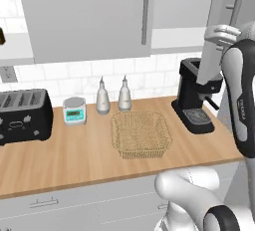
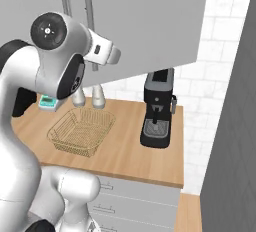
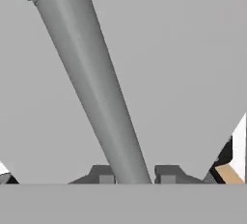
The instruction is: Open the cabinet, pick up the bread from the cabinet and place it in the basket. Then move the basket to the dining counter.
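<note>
The cabinet (image 1: 84, 16) hangs above the worktop, and its right door (image 1: 213, 51) stands swung partly out. My gripper (image 1: 229, 30) is up at that door's long vertical grey handle (image 1: 235, 3). In the hand view the handle (image 3: 91, 73) runs slantwise down between my two fingertips (image 3: 102, 175), and the gripper (image 3: 131, 177) is shut on it. The basket (image 1: 141, 134) sits empty on the wooden worktop below, also seen as the tan mesh basket (image 2: 82, 130) left of the coffee machine. The bread is hidden. The dining counter is out of view.
On the worktop stand a black toaster (image 1: 22, 115), a small scale (image 1: 74, 109), two bottles (image 1: 102, 98) and a black coffee machine (image 1: 196, 95) under the open door. A tall grey panel (image 2: 235, 136) bounds the right side.
</note>
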You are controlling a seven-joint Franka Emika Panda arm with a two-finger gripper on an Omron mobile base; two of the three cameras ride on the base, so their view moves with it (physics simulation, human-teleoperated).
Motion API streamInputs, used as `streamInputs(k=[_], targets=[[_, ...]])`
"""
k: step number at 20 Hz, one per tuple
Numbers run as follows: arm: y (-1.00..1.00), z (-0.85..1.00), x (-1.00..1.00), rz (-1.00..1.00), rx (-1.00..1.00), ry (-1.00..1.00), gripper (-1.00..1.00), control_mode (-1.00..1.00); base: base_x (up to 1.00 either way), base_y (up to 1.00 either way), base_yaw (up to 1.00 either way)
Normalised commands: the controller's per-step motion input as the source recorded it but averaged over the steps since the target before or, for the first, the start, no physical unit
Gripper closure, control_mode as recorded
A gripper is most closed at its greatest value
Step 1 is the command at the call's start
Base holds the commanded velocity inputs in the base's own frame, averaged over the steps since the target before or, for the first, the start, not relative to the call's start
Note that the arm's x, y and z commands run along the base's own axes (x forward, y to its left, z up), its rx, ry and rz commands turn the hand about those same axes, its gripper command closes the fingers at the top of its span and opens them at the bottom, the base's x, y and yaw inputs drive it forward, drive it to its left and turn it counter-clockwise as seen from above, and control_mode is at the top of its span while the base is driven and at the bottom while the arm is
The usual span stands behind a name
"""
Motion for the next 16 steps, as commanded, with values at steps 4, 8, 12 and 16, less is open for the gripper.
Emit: streamInputs(k=[4,8,12,16], targets=[[0.34,0.0,-1.0,0.0,-0.13,0.03,-1.0,-1.0,0.0,0.0,0.0],[0.9,-0.06,-0.99,0.0,-0.33,0.0,-1.0,-1.0,0.0,0.0,0.0],[1.0,-0.04,-0.51,-0.02,-0.5,0.0,-1.0,-1.0,0.0,0.0,0.0],[0.81,0.0,0.86,-0.1,-0.32,0.26,-1.0,-1.0,0.0,0.0,0.0]])
